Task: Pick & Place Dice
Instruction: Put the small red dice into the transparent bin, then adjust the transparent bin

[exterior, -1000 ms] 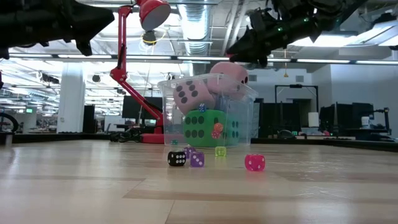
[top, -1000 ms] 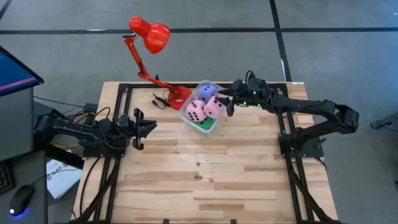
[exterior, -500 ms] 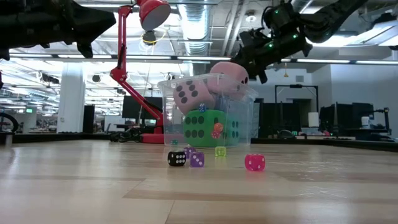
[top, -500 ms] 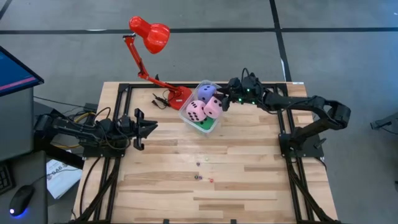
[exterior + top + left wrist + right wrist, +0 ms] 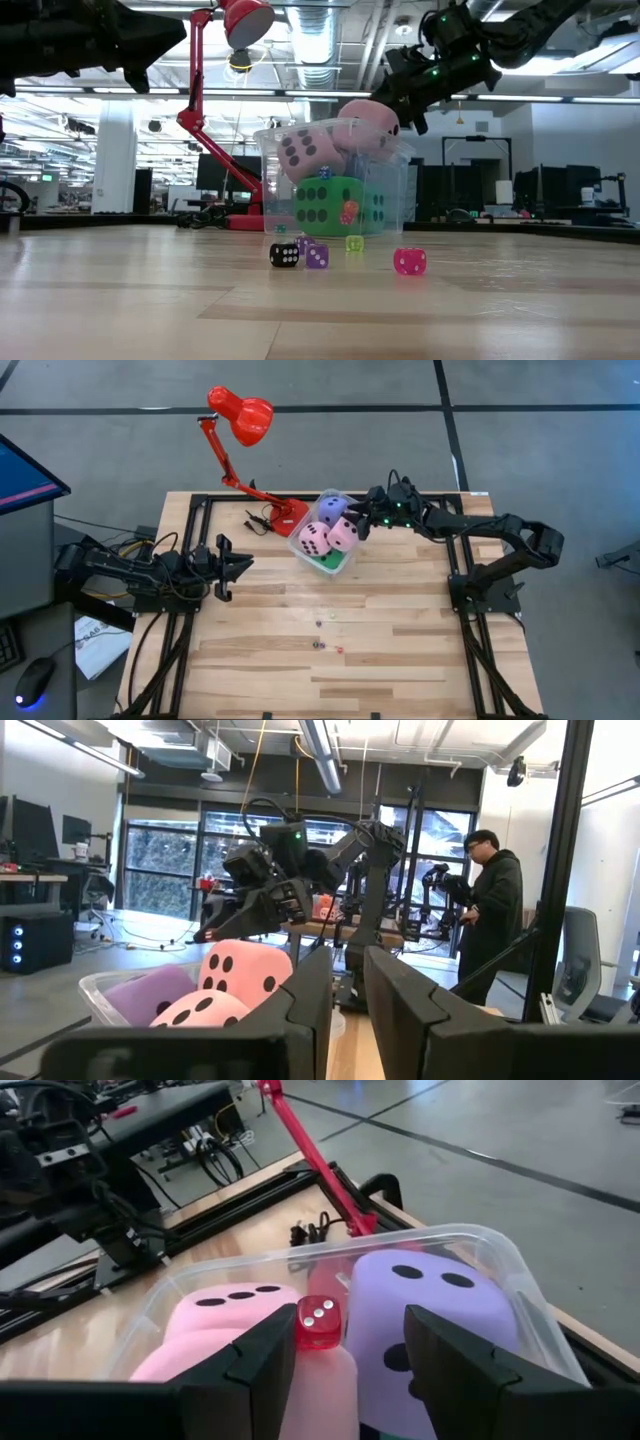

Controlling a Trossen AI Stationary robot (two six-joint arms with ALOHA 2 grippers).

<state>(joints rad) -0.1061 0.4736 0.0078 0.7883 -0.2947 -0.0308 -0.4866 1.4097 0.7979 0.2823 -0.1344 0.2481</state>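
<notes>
Low view: red lamp (image 5: 232,25) behind tub (image 5: 390,190)

Even, bright overhead light falls on the table (image 5: 400,650), and shadows there are faint. In the low view, ceiling strip lights (image 5: 300,45) glare and the near tabletop blurs. The left wrist view's foreground tool (image 5: 345,1020) sits dark against bright windows (image 5: 160,870).

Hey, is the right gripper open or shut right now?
Open: the right gripper has a gap between its fingers, framing a small red die over the tub.
</notes>
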